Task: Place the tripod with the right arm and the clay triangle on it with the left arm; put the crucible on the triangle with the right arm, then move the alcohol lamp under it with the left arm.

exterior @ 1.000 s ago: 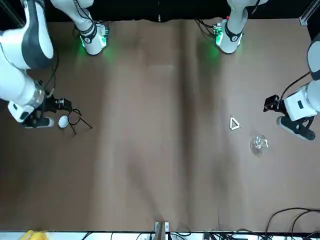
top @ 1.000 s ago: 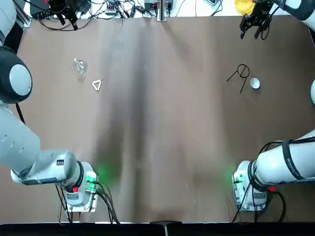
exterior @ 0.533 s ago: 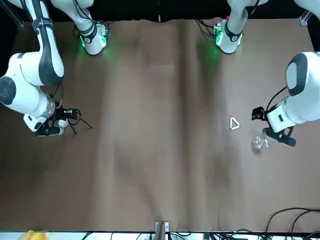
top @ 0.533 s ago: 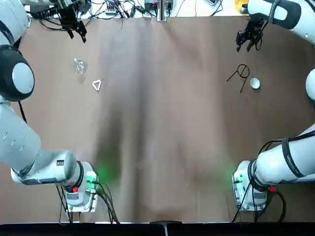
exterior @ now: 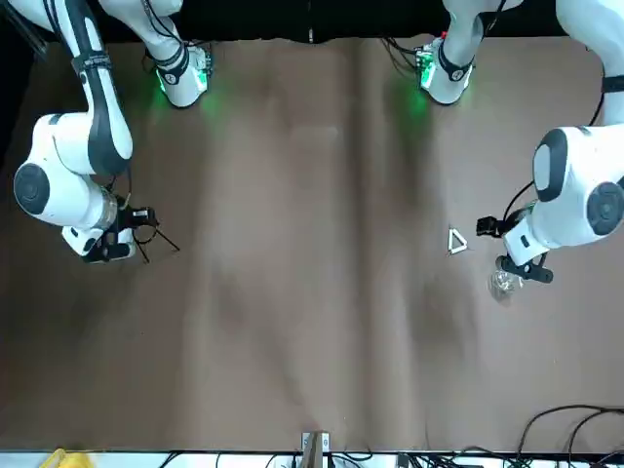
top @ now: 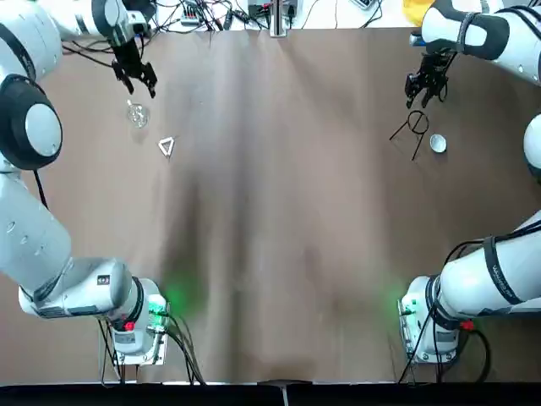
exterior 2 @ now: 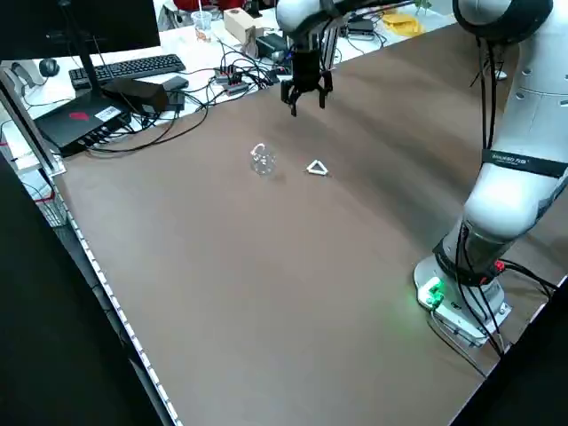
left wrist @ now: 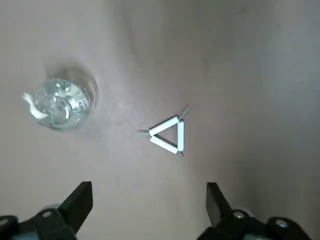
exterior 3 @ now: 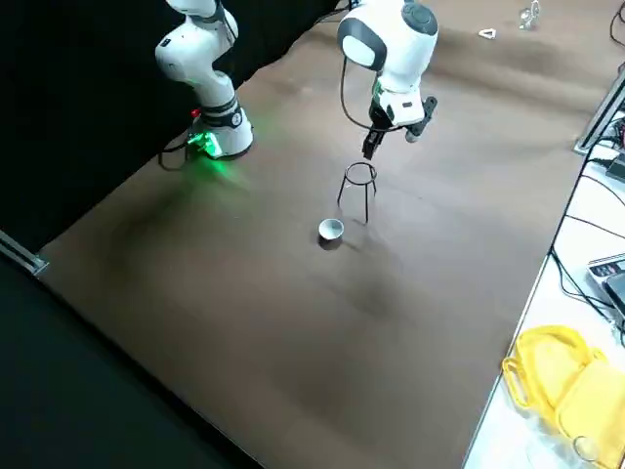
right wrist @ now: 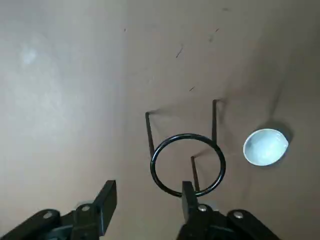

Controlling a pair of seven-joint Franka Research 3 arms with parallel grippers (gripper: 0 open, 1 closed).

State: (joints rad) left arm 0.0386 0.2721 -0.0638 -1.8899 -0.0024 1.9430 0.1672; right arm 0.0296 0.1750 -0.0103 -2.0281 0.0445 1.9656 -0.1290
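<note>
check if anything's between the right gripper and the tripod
Nothing visible stands in the way. The right gripper hangs open just above the tripod, with only bare table between them. The crucible sits off to one side, apart from the tripod.

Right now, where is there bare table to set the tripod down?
The wide middle strip is bare, bordered by the clay triangle and alcohol lamp on the robot's left and the tripod with the crucible on its right. Both far corners are crowded.

Tripod [top: 414,123] stands upright far right on tabletop [top: 279,220], crucible [top: 437,144] just beside it. Far left: alcohol lamp [top: 138,113], clay triangle [top: 166,146] near it, apart.
</note>
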